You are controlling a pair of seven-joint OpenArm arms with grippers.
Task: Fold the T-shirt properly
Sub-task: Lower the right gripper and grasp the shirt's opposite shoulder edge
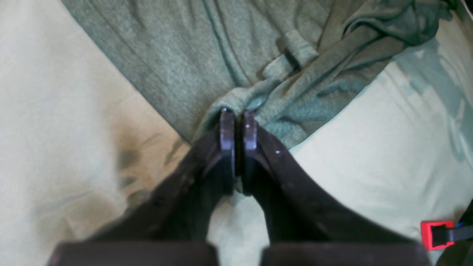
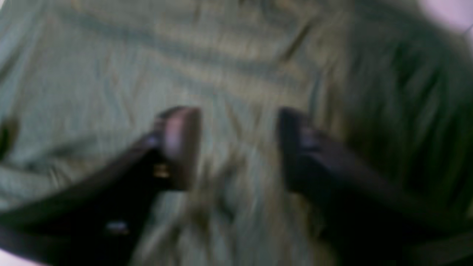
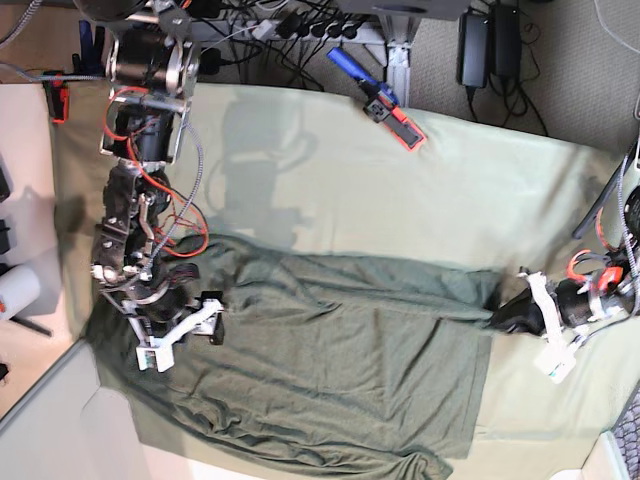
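The dark olive-green T-shirt (image 3: 330, 370) lies spread and wrinkled over the pale green table cloth (image 3: 480, 200). In the base view my left gripper (image 3: 500, 317) is at the shirt's right edge. The left wrist view shows it (image 1: 238, 115) shut, pinching a bunched fold of the T-shirt (image 1: 184, 55). My right gripper (image 3: 200, 330) hovers over the shirt's left part. In the blurred right wrist view it (image 2: 238, 144) is open, its fingers (image 2: 181, 144) wide apart and empty above green fabric (image 2: 240, 66).
A red and blue tool (image 3: 390, 105) lies on the cloth at the back. Cables and power bricks (image 3: 300, 20) run behind the table. A red clamp (image 1: 436, 234) shows at the left wrist view's lower right. A white object (image 3: 15, 290) stands off the table's left.
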